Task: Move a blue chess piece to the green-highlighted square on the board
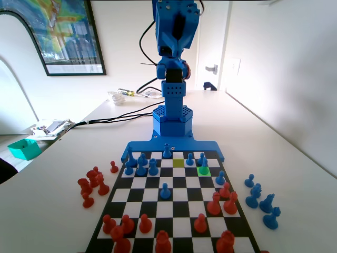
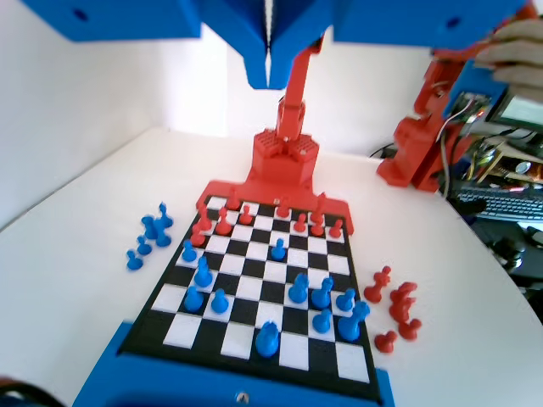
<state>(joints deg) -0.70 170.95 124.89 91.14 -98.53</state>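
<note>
In the fixed view a slender blue chess piece [image 1: 204, 165] stands on the green-highlighted square [image 1: 204, 172], in the third row from the far end on the right side of the board [image 1: 174, 211]. A duller olive square [image 1: 178, 163] lies one row farther and two columns to the left. The blue arm [image 1: 172, 63] is raised high at the far end. In the wrist view my gripper [image 2: 269, 64] hangs well above the board [image 2: 254, 292], its jaws pressed together with nothing between them. Other blue pieces [image 2: 299, 288] stand in the near rows.
Red pieces [image 1: 213, 203] hold the near rows in the fixed view. Captured red pieces [image 1: 92, 184] lie left of the board and captured blue ones [image 1: 260, 200] right of it. A teal box [image 1: 23, 148] and cables [image 1: 116, 117] sit at the back left.
</note>
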